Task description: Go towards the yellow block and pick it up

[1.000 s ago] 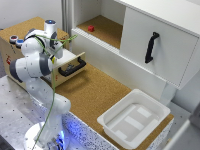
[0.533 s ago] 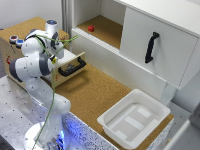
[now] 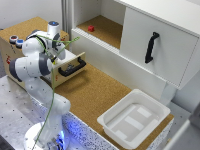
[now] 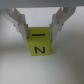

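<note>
Inside open drawer (image 3: 70,64), pincer (image 4: 39,31) straddling yellow block (image 4: 39,44); white bin (image 3: 134,118)

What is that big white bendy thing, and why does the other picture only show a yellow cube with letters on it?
The white bendy thing is a robot arm. It works a bit like your arm, with joints that bend. One picture is taken by a camera standing off to the side, so you see the whole room. There the arm leans over a wooden box with an open drawer that has a black handle. Nearby are a white plastic tray on the cork table, a white cupboard door with a black handle, and a small red block on a shelf.

The other picture comes from a tiny camera on the robot's wrist, looking down at its gripper, which is its hand. The two fingers stand on either side of the yellow block. I can't tell whether they are squeezing it yet.
</note>
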Motion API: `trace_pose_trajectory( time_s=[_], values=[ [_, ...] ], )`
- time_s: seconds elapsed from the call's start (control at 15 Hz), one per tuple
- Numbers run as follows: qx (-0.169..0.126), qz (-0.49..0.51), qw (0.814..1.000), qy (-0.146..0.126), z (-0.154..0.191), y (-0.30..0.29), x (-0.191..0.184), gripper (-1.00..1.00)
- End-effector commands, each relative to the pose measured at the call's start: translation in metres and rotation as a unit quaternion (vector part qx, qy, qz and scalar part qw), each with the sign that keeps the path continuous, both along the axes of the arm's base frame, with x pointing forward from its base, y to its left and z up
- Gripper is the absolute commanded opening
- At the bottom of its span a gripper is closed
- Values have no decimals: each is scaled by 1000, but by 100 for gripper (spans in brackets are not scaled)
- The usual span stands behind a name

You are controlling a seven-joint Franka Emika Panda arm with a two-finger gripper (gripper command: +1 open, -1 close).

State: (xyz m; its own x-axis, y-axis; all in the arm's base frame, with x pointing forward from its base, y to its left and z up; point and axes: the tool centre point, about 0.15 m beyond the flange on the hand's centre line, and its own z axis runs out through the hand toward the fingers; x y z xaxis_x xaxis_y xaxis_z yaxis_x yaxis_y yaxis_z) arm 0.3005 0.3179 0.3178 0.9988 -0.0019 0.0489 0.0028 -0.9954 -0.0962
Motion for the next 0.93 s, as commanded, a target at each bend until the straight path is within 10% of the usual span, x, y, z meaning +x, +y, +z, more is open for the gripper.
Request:
trace_pose_trajectory(
  time_s=[0.0, 0.87],
  values=[
    [16, -6, 1000, -21, -8, -14, 11, -100],
    [-14, 84, 996, -40, 19, -52, 60, -100]
  ],
)
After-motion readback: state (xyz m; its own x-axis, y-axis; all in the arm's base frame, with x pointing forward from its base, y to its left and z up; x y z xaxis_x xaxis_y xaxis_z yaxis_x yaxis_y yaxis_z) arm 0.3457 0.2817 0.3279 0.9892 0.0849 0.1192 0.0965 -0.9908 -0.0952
